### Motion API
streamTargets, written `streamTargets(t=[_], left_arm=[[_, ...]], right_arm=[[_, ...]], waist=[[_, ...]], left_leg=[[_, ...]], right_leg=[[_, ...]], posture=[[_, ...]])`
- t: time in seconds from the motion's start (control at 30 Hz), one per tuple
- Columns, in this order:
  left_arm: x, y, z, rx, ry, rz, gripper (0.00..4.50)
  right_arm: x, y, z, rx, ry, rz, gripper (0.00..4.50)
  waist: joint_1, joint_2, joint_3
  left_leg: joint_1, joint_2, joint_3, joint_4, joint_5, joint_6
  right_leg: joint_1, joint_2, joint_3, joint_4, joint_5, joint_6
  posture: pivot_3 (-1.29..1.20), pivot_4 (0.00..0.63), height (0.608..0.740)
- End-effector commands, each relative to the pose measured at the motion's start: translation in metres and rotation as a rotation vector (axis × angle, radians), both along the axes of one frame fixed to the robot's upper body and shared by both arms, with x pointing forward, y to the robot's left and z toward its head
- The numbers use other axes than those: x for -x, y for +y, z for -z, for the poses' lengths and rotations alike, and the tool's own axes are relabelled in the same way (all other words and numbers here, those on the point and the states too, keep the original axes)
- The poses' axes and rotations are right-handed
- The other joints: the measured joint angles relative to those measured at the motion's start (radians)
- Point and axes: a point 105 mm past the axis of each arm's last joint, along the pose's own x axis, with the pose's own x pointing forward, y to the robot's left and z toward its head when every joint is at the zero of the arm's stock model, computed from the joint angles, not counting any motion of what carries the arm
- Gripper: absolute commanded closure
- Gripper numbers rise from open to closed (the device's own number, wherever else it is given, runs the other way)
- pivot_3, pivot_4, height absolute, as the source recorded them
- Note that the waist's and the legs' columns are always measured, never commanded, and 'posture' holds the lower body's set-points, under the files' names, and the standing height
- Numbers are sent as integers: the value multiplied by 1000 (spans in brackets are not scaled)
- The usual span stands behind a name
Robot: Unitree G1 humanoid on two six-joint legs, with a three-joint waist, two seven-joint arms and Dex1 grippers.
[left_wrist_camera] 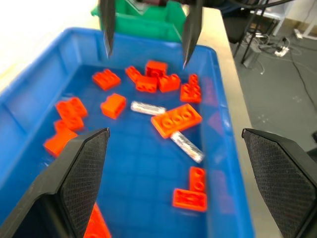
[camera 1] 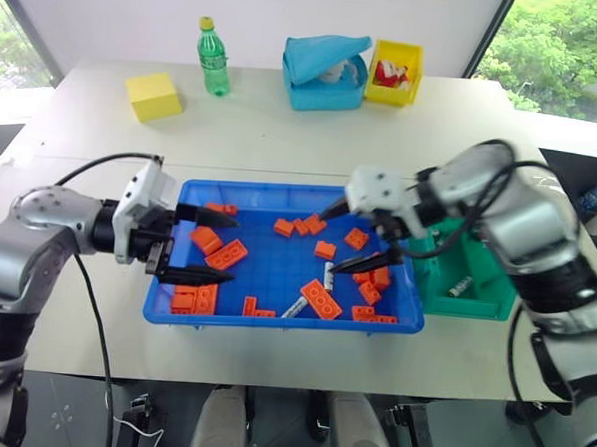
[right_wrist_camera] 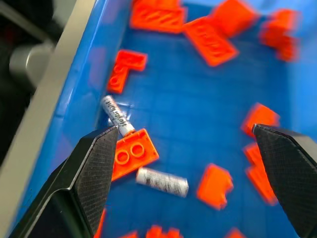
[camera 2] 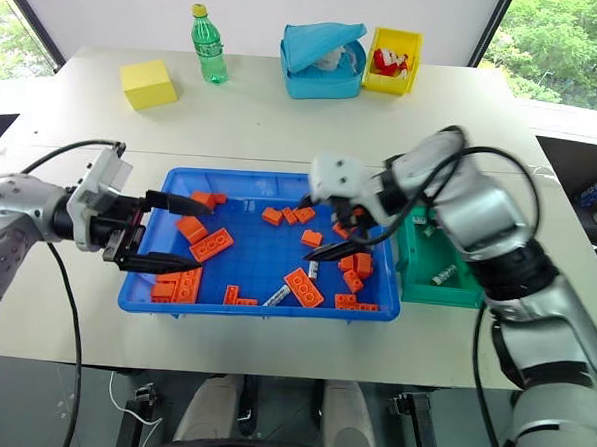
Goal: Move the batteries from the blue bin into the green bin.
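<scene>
On the counter (camera 1: 283, 143), the blue bin (camera 1: 164, 312) sits nearest, scattered with orange bricks (camera 1: 321, 299). Two batteries (camera 1: 296, 307) lie in it toward 5 o'clock, either side of a flat brick. The left gripper (camera 1: 199, 244) hovers over the bin's 9 o'clock edge, fingers spread wide and holding nothing. The right gripper (camera 1: 363, 234) hangs over the 3 o'clock side, fingers wide apart, empty. Just beside the bin at 3 o'clock stands the green bin (camera 1: 474, 305) with a battery (camera 1: 461, 286) inside. Farther off at 12 o'clock stands a yellow bin (camera 1: 395, 72).
</scene>
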Motion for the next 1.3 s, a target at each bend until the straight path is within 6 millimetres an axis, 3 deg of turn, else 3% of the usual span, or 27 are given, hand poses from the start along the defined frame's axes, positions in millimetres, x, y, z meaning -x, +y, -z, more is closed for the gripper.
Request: streamTargets(t=[0.03,0.27,0.5,0.6,0.77,0.83,0.97,1.03,1.13,1.23,1.3], left_arm=[[7,-3,-8,-12,-56,5,0],[17,4,-8,-21,-52,-46,0],[15,6,-18,-8,-71,-75,0],[13,6,-20,-5,-77,-77,0],[8,5,-22,-5,-84,-69,0],[5,4,-21,-6,-86,-60,0],[2,3,-19,-3,-85,-46,0],[-2,1,-17,3,-87,-38,0],[-8,-3,-16,14,-92,-27,0],[-12,-4,-15,17,-95,-17,0],[-14,-6,-14,14,-98,3,0]], right_arm=[[0,17,11,45,-56,-111,55],[6,36,38,82,-49,-238,55],[13,32,64,115,-62,-302,55],[11,34,76,129,-81,-301,836],[10,34,80,123,-64,-293,3388],[9,35,68,79,-43,-253,4393],[5,33,39,-8,4,-148,4393],[-5,21,9,-90,6,-16,4393],[-25,-21,-39,-211,-25,256,4393],[-29,-54,-58,-248,-40,404,4393],[-26,-94,-67,-239,-75,533,4393]], waist=[[0,0,0],[-3,0,0],[1,0,0],[-3,-1,0],[-4,-1,-1],[-3,-1,-1],[-1,-1,0],[0,0,0],[12,0,0],[18,0,0],[24,0,0]], left_leg=[[-1,0,0,0,0,0],[0,0,-1,0,0,0],[0,0,-1,0,0,0],[0,0,-1,1,0,0],[5,0,-1,0,0,0],[6,0,-1,0,0,0],[7,0,0,0,0,-1],[7,0,0,0,0,-1],[7,0,0,0,0,-1],[7,0,0,0,0,-1],[7,0,0,-2,0,-1]], right_leg=[[0,0,0,0,0,0],[-1,0,-1,1,0,0],[0,0,-1,1,0,0],[0,0,-1,2,0,0],[4,1,-1,3,0,0],[5,1,-1,3,0,0],[6,1,-1,3,0,0],[6,0,-1,3,0,0],[6,-1,-1,2,0,0],[7,-1,-1,1,0,0],[7,0,-1,0,0,0]], posture=[[0,150,736],[0,150,736],[0,150,736],[0,150,736],[0,150,736],[0,150,736],[0,150,736],[0,150,736],[0,150,736],[0,150,736],[0,150,736]])
